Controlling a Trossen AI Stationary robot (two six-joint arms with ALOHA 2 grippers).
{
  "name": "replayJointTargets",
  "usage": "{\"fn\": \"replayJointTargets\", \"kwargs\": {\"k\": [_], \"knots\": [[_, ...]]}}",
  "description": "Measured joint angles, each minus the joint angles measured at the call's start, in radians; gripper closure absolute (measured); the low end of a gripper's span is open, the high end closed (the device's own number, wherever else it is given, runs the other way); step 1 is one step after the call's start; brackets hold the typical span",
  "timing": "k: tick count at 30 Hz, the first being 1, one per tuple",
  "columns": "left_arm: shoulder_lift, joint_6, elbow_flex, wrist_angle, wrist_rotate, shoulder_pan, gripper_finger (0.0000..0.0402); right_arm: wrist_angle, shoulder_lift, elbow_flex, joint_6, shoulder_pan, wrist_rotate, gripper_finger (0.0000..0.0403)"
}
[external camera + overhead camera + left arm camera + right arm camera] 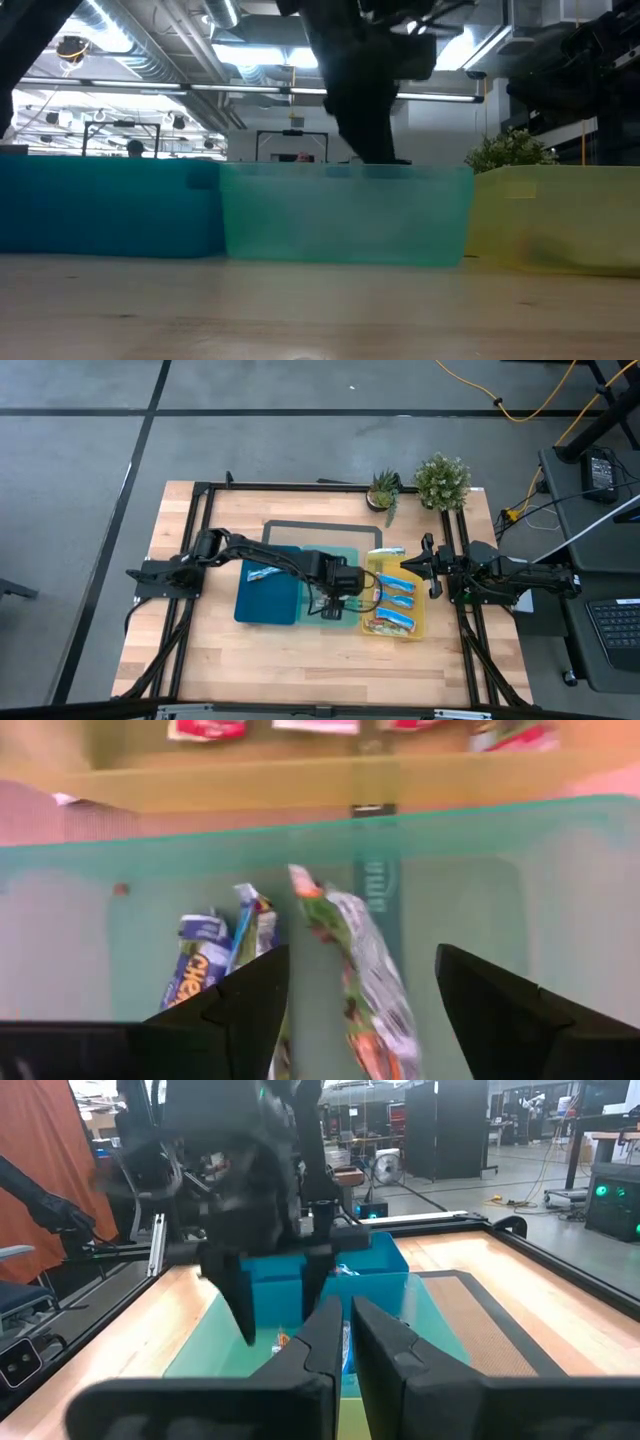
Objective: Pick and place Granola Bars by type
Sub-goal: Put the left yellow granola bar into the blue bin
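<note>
My left gripper (333, 603) (360, 952) hangs open over the teal tray (342, 552), fingers pointing down; the right wrist view shows it too (280, 1315). A silvery-green granola bar (362, 970) lies on the tray floor between its fingers, untouched. Two blue bars (200, 962) lie beside it. Several blue bars (398, 598) lie in the yellow tray (425, 622). One bar (265, 573) rests in the dark-blue tray (255, 608). My right gripper (412, 566) (347, 1330) waits shut at the yellow tray's right edge, holding nothing.
The three trays stand side by side mid-table, walls touching (222, 215). Two potted plants (442, 480) (383, 488) stand at the far edge. A grey-framed mat (320, 528) lies behind the trays. Bare wood lies toward the near edge (300, 660).
</note>
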Motion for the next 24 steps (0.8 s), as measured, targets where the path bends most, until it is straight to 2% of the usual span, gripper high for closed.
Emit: {"fn": "replayJointTargets", "kwargs": {"k": [4, 15, 20, 24], "knots": [[0.007, -0.017, -0.034, 0.015, -0.059, -0.010, 0.0161, 0.001, 0.000, 0.000, 0.000, 0.000, 0.000, 0.0374], [0.030, -0.053, -0.109, 0.081, -0.023, -0.005, 0.0168, 0.000, 0.000, 0.000, 0.000, 0.000, 0.000, 0.0374], [0.066, -0.044, -0.108, 0.082, 0.010, -0.005, 0.0196, 0.000, 0.000, 0.000, 0.000, 0.000, 0.000, 0.0374], [0.072, -0.034, -0.108, 0.075, 0.018, -0.005, 0.0236, 0.000, 0.000, 0.000, 0.000, 0.000, 0.000, 0.0374]]}}
